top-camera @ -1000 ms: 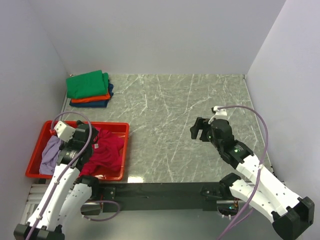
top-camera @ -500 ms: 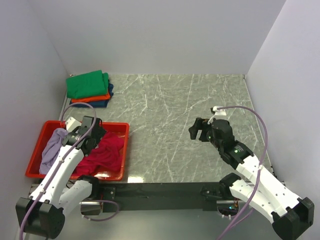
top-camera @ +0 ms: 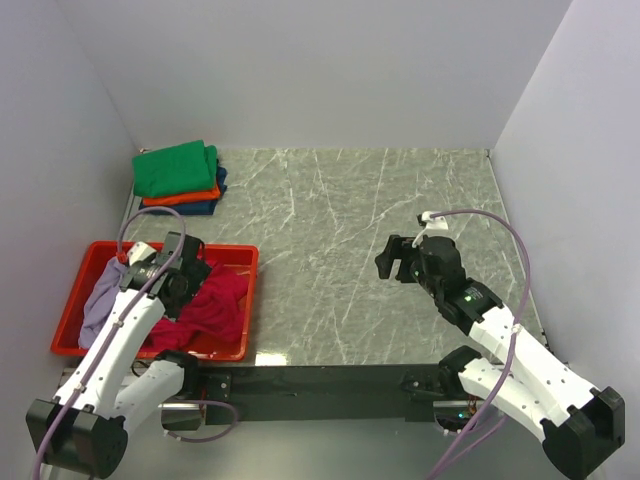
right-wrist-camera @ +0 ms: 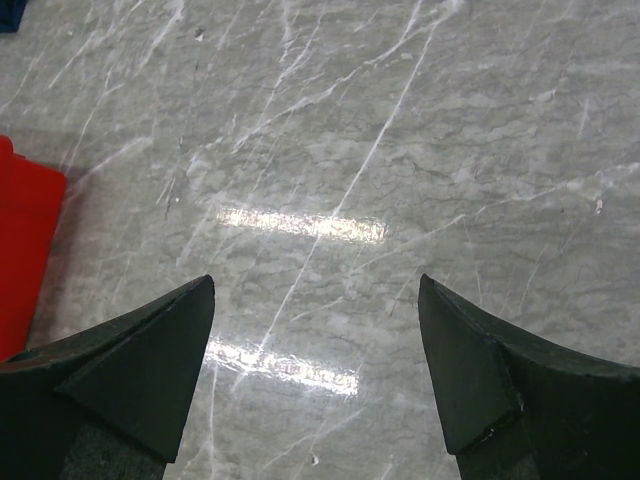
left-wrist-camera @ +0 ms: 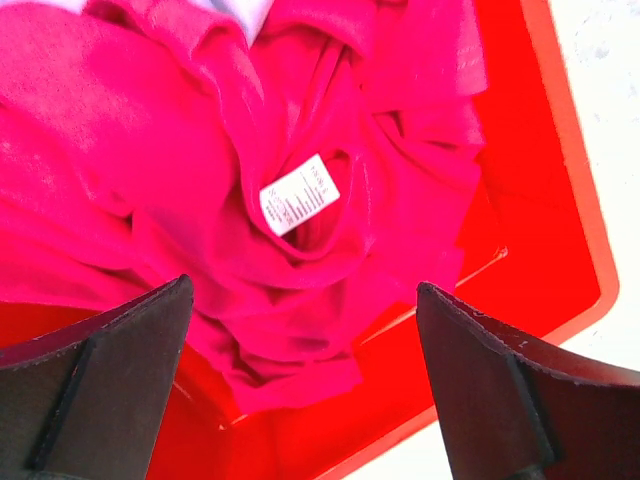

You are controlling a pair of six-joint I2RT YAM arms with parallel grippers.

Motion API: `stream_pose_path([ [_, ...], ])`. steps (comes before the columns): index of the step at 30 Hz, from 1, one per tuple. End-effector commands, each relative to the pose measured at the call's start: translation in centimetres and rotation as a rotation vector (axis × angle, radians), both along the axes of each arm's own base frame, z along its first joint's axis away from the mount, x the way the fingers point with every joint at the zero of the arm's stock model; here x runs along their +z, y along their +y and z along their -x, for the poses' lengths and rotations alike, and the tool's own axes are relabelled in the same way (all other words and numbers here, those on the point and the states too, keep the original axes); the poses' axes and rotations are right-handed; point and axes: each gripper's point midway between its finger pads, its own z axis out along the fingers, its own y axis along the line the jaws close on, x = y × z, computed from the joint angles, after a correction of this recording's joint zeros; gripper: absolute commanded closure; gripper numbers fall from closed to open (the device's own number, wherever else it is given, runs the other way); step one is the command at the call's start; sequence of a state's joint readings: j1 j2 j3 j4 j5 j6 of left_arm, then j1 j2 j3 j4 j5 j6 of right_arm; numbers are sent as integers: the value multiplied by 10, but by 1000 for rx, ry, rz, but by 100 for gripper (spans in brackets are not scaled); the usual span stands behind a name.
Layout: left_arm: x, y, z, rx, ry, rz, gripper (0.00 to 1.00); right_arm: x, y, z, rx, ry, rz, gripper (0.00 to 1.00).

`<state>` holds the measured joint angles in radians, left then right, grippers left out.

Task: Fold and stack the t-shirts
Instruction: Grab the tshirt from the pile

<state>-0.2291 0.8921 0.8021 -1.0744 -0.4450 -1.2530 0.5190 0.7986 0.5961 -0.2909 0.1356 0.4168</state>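
The left claw (left-wrist-camera: pixel 300 300) hangs over the red tray (top-camera: pixel 236 251) with its two fingers spread wide apart, and nothing is caught between them. Right under it lies the crimson-pink t-shirt (left-wrist-camera: pixel 150 180), crumpled in a heap inside the tray. Its white neck label (left-wrist-camera: pixel 298 194) faces up in the folds, between the two fingers as the wrist camera sees it. The shirt fills the right half of the tray. The pale lavender t-shirt (top-camera: pixel 100 300) is bunched in the tray's left half, touching the pink one.

Well to the right of the tray, the right claw (top-camera: pixel 393 262) is held above the grey marbled surface (top-camera: pixel 350 220), its fingers also wide apart and gripping nothing. In its wrist view a corner of the tray shows at the left edge.

Beyond the tray's far side, in the back left corner of the surface, sits a neat pile of folded shirts. The green t-shirt (top-camera: pixel 175 168) is on top, the orange t-shirt (top-camera: pixel 185 196) under it, and the dark blue t-shirt (top-camera: pixel 200 208) at the bottom.
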Motion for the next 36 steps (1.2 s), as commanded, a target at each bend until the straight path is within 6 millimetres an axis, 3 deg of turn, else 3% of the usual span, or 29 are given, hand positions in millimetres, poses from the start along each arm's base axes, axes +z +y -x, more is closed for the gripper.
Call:
stream_pose_path([
  [1,-4,-8,7,1,28,50,1,7,2,-5,7,-36,-12,12],
  [17,-28,-13,-2,-14,95,41,1,17,-1,-2,10,-70,-16,12],
  [25,-44,-8,1,-20,191,-7,5,24,-1,1,23,-92,-31,12],
  [28,-53,-8,6,-32,240,-14,12,27,-1,3,28,-101,-38,13],
  [29,-55,-8,7,-38,252,-16,16,27,-1,3,28,-102,-39,13],
  [32,-52,-6,6,-50,255,-31,43,27,-1,4,28,-107,-42,13],
  [34,-47,-6,4,-56,242,-32,90,28,-1,4,27,-108,-45,12],
  [36,-40,-7,2,-67,218,-29,93,26,-1,4,29,-105,-44,13],
])
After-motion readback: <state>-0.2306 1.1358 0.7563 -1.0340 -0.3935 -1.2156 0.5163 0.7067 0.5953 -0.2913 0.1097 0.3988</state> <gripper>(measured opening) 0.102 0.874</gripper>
